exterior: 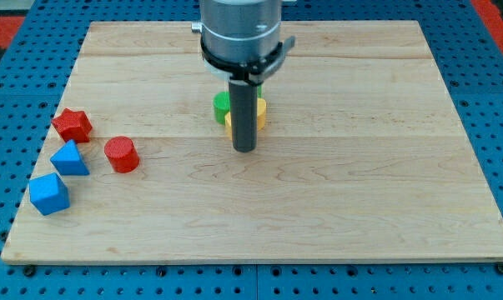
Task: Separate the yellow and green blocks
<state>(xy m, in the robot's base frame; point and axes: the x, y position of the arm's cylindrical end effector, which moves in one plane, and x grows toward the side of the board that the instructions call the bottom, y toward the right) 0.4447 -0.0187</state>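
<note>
A green block [222, 104] and a yellow block [260, 112] sit side by side and touching near the middle of the wooden board [359, 192], toward the view's top. My rod stands in front of them and hides part of both. My tip [244, 149] rests on the board just below the pair, toward the view's bottom.
At the view's left stand a red star block [72, 125], a red cylinder [121, 155], a blue triangular block [69, 158] and a blue block [49, 193]. A blue pegboard [485, 83] surrounds the board.
</note>
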